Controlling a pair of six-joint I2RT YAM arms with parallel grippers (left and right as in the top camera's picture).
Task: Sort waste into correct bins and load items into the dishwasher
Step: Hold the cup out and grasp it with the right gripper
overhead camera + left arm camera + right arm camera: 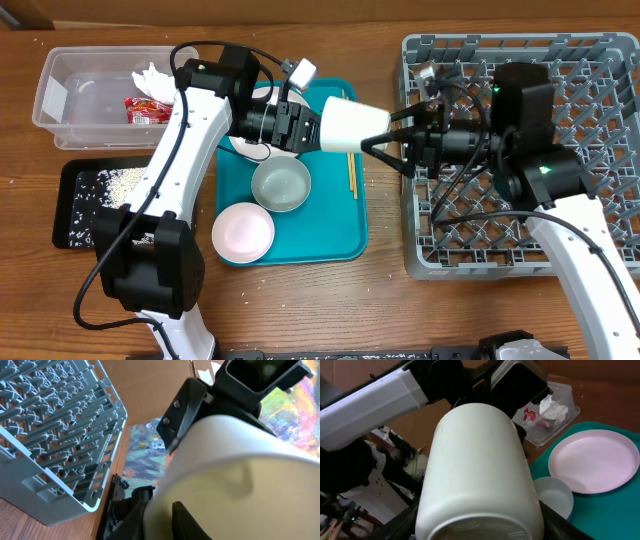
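Your white cup lies sideways in the air above the teal tray, left of the dish rack. The right fingers clamp its base. The left fingers meet its rim, but you cannot tell whether they grip it.

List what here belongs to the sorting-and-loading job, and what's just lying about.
Job: white cup, grey dish rack, clear tub, black tray, red wrapper, tissue, rice, pale bowl, pink bowl, pink plate, chopsticks.
Lying about: teal serving tray.
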